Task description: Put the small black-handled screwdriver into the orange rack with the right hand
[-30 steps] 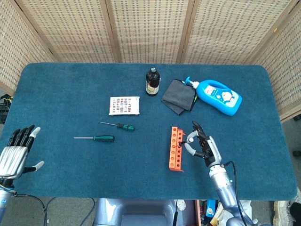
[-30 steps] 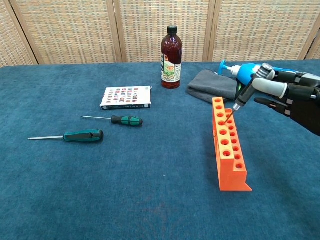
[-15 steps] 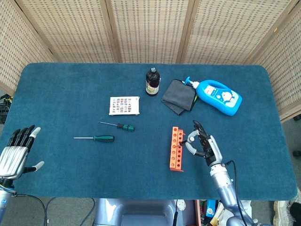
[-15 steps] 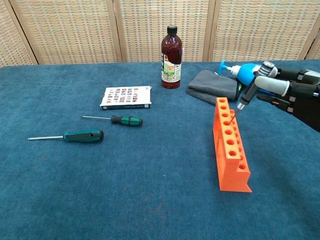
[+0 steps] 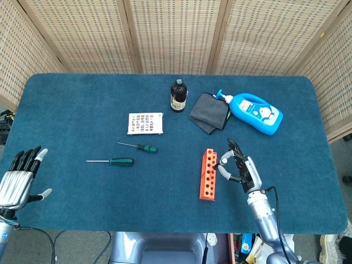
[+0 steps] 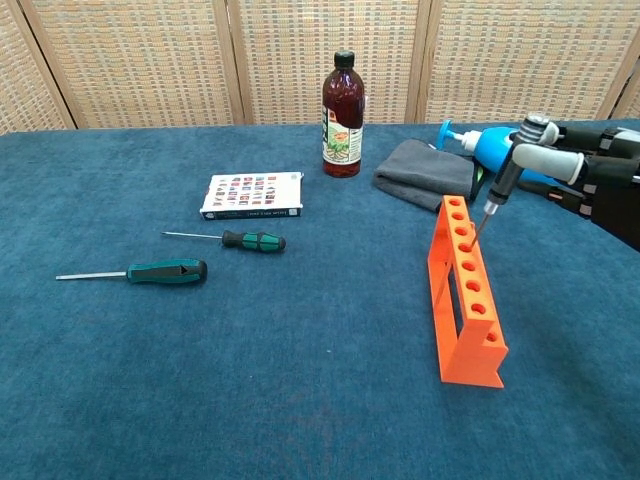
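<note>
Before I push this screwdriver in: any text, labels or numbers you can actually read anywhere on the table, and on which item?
No text is legible in either view.
Dark bottle: label with a picture, print too small to read.
Blue detergent bottle: white patch with a figure, no readable words.
Flat box: grid of coloured pictures, its edge print blurred.
Orange rack, green-handled screwdrivers, grey cloth: no markings seen.

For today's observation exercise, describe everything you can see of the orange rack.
The orange rack is a long, narrow block, plastic by its look, with round holes along its top. It stands upright on the blue table cover, before the right hand. The small black-handled screwdriver held by that hand has its tip at a far-end hole.
</note>
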`<state>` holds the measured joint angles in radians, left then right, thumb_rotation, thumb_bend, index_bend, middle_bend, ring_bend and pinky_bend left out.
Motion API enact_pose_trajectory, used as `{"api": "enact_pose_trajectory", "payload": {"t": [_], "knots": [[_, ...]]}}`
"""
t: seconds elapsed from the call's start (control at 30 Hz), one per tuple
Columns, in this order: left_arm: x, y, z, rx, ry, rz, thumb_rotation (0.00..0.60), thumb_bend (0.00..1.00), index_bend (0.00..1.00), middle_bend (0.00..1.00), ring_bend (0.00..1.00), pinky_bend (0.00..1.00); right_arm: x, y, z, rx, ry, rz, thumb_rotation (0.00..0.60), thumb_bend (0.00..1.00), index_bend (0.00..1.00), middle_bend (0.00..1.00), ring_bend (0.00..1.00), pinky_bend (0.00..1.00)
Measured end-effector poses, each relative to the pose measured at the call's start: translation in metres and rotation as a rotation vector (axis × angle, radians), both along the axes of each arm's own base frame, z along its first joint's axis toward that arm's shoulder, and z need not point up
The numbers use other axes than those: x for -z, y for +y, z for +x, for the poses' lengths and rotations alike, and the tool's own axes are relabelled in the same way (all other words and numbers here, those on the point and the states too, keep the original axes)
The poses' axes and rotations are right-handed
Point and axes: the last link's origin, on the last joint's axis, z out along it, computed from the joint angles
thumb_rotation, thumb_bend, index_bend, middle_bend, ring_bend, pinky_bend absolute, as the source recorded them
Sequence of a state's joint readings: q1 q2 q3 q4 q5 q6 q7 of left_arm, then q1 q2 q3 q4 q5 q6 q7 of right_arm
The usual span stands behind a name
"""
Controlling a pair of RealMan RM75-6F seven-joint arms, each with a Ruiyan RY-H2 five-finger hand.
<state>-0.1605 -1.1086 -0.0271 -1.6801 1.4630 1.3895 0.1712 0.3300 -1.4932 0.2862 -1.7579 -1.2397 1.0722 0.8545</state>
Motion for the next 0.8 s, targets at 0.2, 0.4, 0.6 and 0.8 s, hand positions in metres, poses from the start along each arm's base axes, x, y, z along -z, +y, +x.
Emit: {"api": "enact_pose_trajectory", "payload": {"t": [0.2, 0.4, 0.6, 0.8], "knots": [[0.0, 0.0, 0.0, 0.0, 0.0, -0.001, 0.6, 0.0, 0.0, 0.0, 0.0, 0.0, 0.004, 0.002, -0.002, 0.001, 0.003, 0.007, 0.6, 0.3, 0.64, 0.04, 0.0, 0.0], [0.001, 0.0, 0.0, 0.001, 0.003, -0.003, 0.6, 0.0, 0.0, 0.0, 0.0, 0.0, 0.007, 0.003, -0.004, 0.003, 0.003, 0.014, 0.6, 0.3, 0.64, 0.04, 0.0, 0.0], [0.001, 0.0, 0.0, 0.002, 0.004, -0.005, 0.6, 0.0, 0.0, 0.0, 0.0, 0.0, 0.012, 0.003, -0.004, -0.002, 0.009, 0.021, 0.6, 0.3, 0.64, 0.04, 0.0, 0.0], [0.001, 0.0, 0.0, 0.0, 0.003, -0.005, 0.6, 0.0, 0.0, 0.0, 0.0, 0.0, 0.015, 0.003, -0.003, -0.005, 0.019, 0.028, 0.6, 0.3, 0.64, 0.04, 0.0, 0.0]]}}
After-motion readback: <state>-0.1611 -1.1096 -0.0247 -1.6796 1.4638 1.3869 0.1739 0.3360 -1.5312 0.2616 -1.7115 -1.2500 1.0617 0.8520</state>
